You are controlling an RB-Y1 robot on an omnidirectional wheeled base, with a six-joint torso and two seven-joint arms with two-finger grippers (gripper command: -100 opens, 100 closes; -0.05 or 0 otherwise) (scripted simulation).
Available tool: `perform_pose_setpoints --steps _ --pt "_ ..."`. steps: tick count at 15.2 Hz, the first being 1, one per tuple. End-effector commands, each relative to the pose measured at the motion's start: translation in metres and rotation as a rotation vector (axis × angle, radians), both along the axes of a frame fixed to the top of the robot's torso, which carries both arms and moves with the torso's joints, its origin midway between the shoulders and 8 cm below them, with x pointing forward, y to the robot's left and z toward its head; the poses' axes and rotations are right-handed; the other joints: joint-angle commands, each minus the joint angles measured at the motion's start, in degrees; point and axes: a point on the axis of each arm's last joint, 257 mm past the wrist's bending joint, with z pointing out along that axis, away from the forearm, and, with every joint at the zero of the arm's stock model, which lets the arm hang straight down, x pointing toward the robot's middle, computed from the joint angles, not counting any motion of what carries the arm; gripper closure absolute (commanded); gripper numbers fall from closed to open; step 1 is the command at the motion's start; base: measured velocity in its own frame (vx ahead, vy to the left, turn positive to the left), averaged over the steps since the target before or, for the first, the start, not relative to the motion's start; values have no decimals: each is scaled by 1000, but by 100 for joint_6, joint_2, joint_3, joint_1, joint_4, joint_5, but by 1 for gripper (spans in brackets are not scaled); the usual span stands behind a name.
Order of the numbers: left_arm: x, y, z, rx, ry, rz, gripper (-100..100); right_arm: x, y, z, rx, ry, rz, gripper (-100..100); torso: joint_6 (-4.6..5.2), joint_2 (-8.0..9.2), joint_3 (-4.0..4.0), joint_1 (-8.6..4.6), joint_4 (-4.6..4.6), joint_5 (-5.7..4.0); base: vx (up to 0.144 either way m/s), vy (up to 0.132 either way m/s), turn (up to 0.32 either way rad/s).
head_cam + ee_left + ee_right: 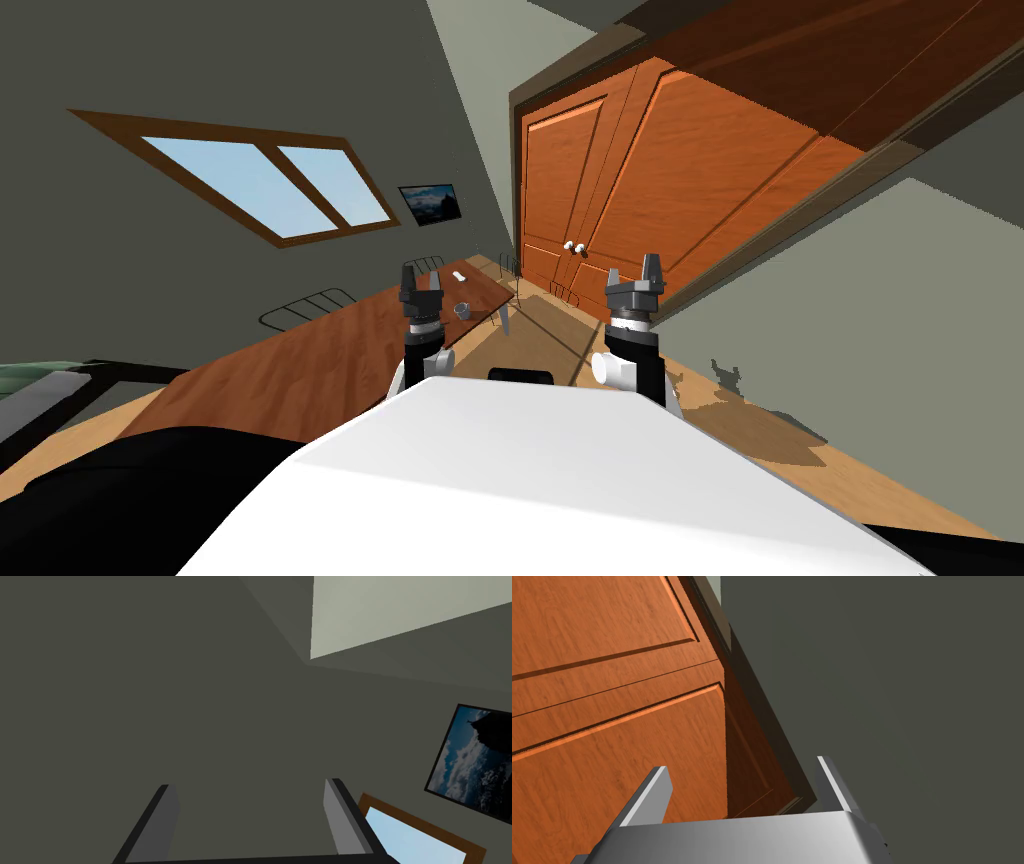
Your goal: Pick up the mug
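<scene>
A grey-walled room has tall orange wooden double doors at its far end, and a long brown wooden counter runs toward them on the left. Both arms point upright ahead of the torso, the left gripper over the counter and the right gripper facing the doors, whose panels show close up in the right wrist view. Each gripper's fingers are spread wide and hold nothing. A small grey mug sits near the counter's far end, just beyond the left gripper and apart from it.
</scene>
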Motion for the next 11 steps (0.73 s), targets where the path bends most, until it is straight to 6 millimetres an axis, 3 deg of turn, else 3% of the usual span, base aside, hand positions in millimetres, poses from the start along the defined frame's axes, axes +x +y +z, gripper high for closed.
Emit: perform_pose_setpoints --steps 1,11 --pt "6 2 -8 16 42 -9 -100 0 0 0 0 0 0 0 0 0 0 0 0 0 6 0 -45" --pt "32 29 -59 16 266 -10 -100 0 0 0 0 0 0 0 0 -10 -6 5 -2 1 21 8 -63"
